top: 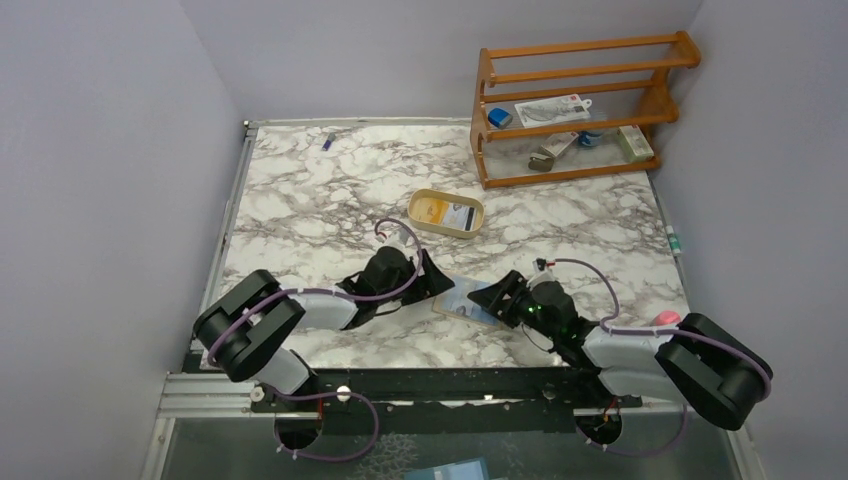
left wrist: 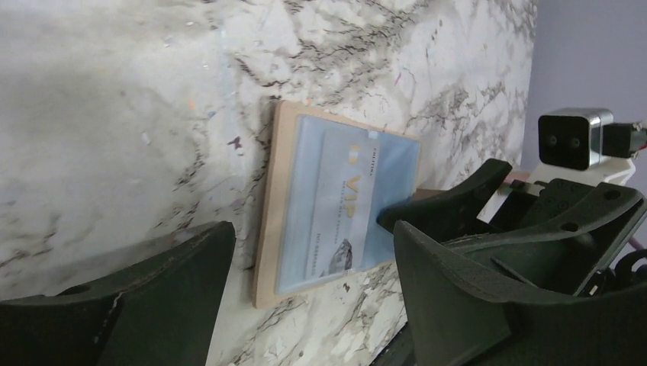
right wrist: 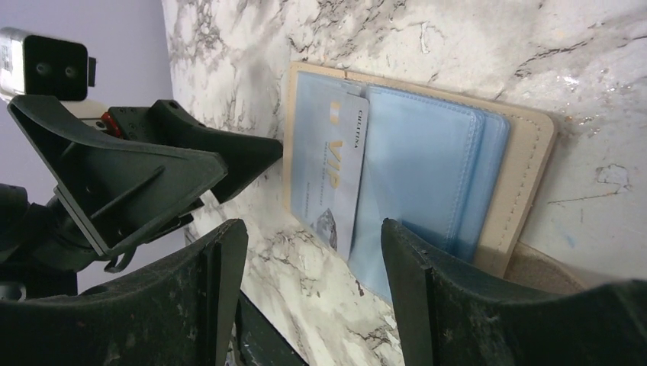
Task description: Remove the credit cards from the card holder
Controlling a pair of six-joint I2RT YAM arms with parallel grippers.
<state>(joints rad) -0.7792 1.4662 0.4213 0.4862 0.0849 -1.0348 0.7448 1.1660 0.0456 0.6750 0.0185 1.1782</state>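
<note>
One card holder, one tray, one rack, two arms.

Plain pale lilac walls closed in a table with a white, grey-veined marble top; a tiered wooden rack stood at its far right corner, under soft even light

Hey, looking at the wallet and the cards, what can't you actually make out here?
- Top view: the left gripper and right gripper cover part of the card holder; its cards cannot be counted.
- Right wrist view: the blue pockets hide any cards behind the VIP card.
- Left wrist view: the right gripper's finger blocks part of the holder's right edge.
- Top view: the tray's cards have print too small to read.
</note>
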